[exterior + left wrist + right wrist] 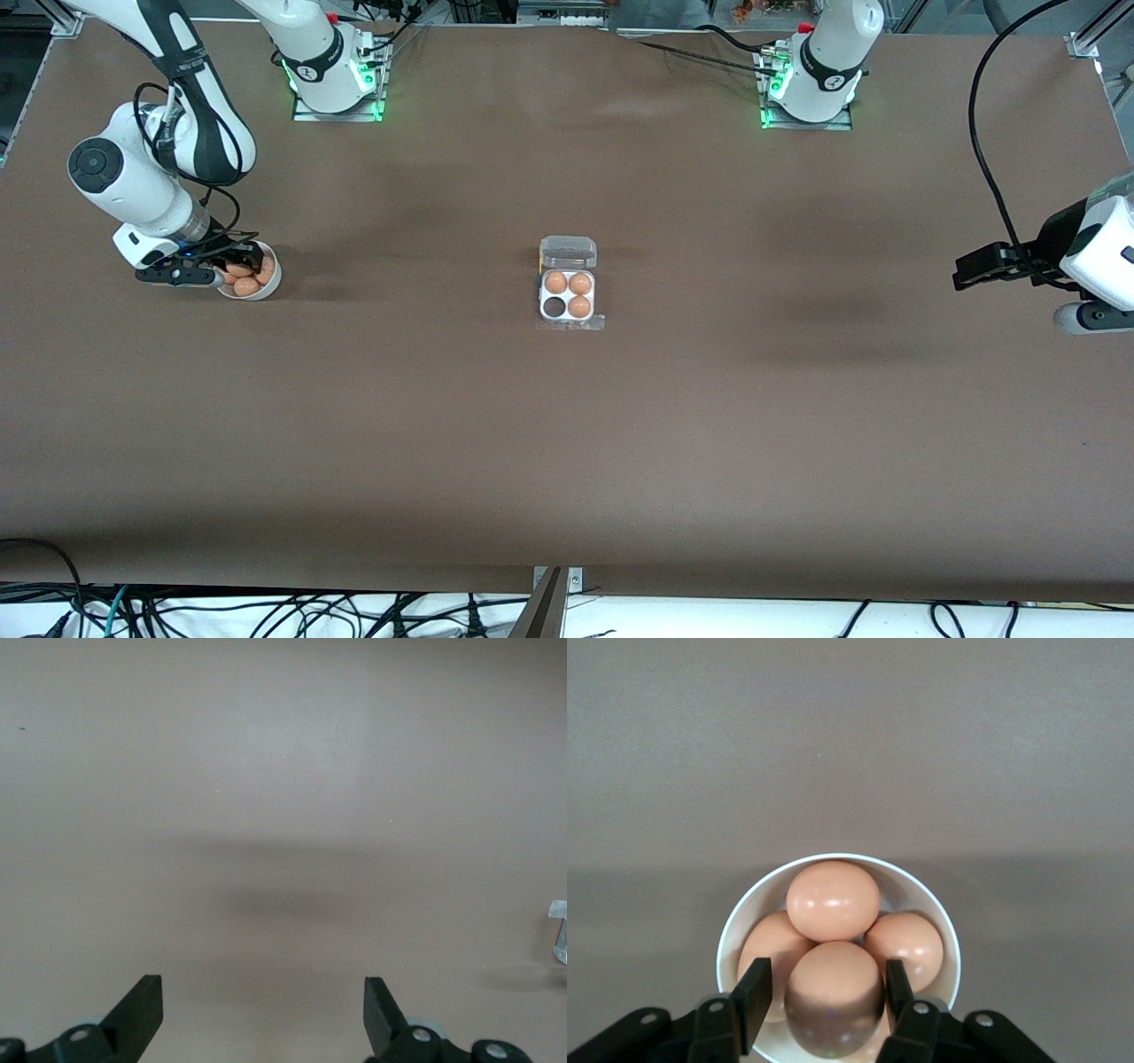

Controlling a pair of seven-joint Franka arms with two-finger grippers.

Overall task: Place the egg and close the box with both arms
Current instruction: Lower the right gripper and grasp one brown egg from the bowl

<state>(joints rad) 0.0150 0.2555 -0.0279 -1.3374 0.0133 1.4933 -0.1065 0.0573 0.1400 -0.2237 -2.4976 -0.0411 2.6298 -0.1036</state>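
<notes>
The box (568, 316) sits mid-table with its clear lid (568, 252) open, hinged on the side farther from the camera. Three eggs fill its cells; the cell (555, 307) nearer the camera toward the right arm's end is empty. My right gripper (232, 268) is down in a white bowl (268, 287) of eggs. In the right wrist view its open fingers (755, 992) straddle the top egg (833, 992), with a small gap on one side. My left gripper (966, 268) hangs open and empty over bare table at the left arm's end; it also shows in the left wrist view (263, 1005).
The bowl's rim (737, 923) holds several eggs piled together (833, 899). A bit of clear plastic (558, 930) shows at the edge of the left wrist view. Brown table surface lies between the bowl and the box.
</notes>
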